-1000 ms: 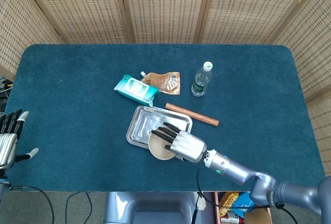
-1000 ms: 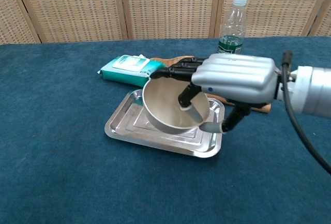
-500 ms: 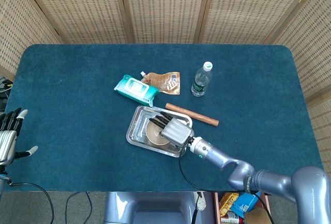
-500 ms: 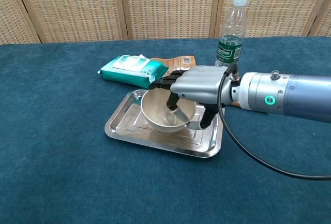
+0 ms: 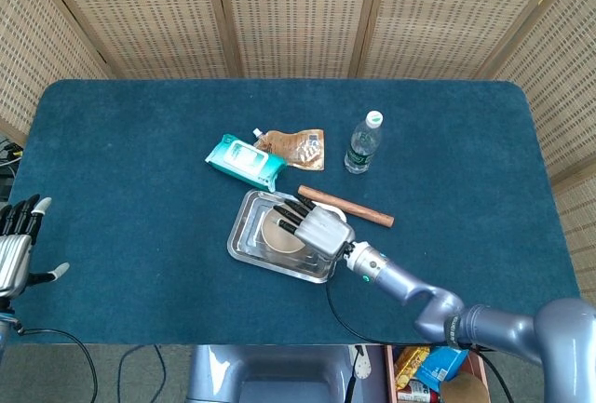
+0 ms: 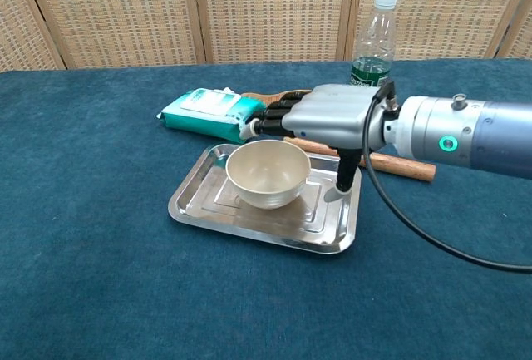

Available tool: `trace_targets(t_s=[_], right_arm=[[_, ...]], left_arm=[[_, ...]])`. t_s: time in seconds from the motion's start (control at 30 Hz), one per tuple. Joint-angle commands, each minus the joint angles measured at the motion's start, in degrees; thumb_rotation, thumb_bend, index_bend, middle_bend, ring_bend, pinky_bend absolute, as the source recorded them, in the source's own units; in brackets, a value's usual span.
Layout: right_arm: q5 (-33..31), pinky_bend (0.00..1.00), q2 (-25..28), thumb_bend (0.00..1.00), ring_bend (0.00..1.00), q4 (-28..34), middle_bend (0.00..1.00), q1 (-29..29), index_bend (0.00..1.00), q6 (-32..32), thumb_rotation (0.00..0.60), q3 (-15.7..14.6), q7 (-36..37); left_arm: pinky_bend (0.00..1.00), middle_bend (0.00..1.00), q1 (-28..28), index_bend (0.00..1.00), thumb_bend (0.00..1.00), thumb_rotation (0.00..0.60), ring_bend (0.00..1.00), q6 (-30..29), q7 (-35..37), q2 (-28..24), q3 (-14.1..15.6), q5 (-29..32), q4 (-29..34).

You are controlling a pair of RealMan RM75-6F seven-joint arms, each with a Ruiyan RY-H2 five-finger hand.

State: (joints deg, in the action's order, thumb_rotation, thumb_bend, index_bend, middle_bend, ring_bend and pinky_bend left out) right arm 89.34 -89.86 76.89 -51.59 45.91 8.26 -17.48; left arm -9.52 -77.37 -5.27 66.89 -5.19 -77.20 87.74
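A: What sits at the far left?
B: The left hand [image 5: 17, 252], off the table's [image 5: 112, 170] left near corner, fingers spread apart, holding nothing.

A: And further right?
B: A teal wipes pack [image 6: 204, 109] with a brown pouch [image 5: 296, 148] just beside it. Nearer lies the steel tray [image 6: 195, 208], and the cream bowl [image 6: 268, 174] stands upright in its middle.

A: Is the right hand gripping it?
B: No. The right hand [image 6: 332, 119] hovers over the bowl's far right edge, fingers stretched out and apart, thumb pointing down beside the bowl, grasping nothing.

A: Beyond that?
B: A brown stick [image 5: 358, 208] just right of the tray, and an upright water bottle [image 6: 371, 45] farther back.
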Motion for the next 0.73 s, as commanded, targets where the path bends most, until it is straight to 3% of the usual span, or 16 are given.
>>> trace_targets(t_s=[0.03, 0.23, 0.37, 0.57, 0.73], right_arm=[[0.0, 0.0, 5.1, 0.0, 0.0, 5.3, 0.0, 2.3, 0.02, 4.3, 0.6, 0.3, -1.5], [0.4, 0.0, 14.1, 0.0, 0.0, 11.5, 0.0, 8.7, 0.01, 12.4, 0.6, -1.5, 0.0], [4.6, 0.0, 19.5, 0.0, 0.0, 12.3, 0.0, 15.3, 0.0, 22.5, 0.6, -4.9, 6.2], [5.8, 0.0, 20.9, 0.0, 0.0, 10.5, 0.0, 24.9, 0.0, 34.2, 0.6, -9.0, 11.9], [2.8, 0.0, 19.4, 0.0, 0.0, 10.7, 0.0, 32.9, 0.0, 42.5, 0.6, -10.2, 14.1]], left_arm=[[0.0, 0.0, 0.1, 0.0, 0.0, 0.6, 0.0, -0.2, 0.0, 0.0, 0.3, -0.4, 0.2], [0.0, 0.0, 0.5, 0.0, 0.0, 0.6, 0.0, -1.5, 0.0, -0.2, 1.0, -2.1, 0.9], [0.0, 0.0, 1.2, 0.0, 0.0, 0.6, 0.0, -3.6, 0.6, -0.1, 1.4, -4.0, 1.0], [0.0, 0.0, 2.2, 0.0, 0.0, 0.6, 0.0, -6.0, 1.4, -0.3, 2.2, -6.3, 1.7], [0.0, 0.0, 3.1, 0.0, 0.0, 0.6, 0.0, -8.2, 1.3, -0.2, 2.7, -8.2, 1.9]])
